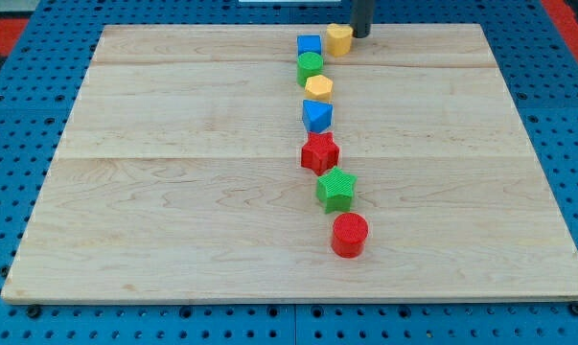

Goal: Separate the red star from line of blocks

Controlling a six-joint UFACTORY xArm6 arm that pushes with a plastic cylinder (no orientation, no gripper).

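Observation:
A red star [319, 152] lies in a line of blocks running from the view's top to bottom, right of the board's middle. Above it are a blue block [316, 116], a yellow hexagon [318, 87], a green block [311, 67], a blue cube [309, 45] and a yellow block [339, 39]. Below it are a green star [335, 189] and a red cylinder [349, 235]. My tip [359, 35] is at the top edge of the board, just right of the yellow block, far above the red star.
The wooden board [173, 192] rests on a blue perforated surface [11, 153]. Red areas show at the view's top corners.

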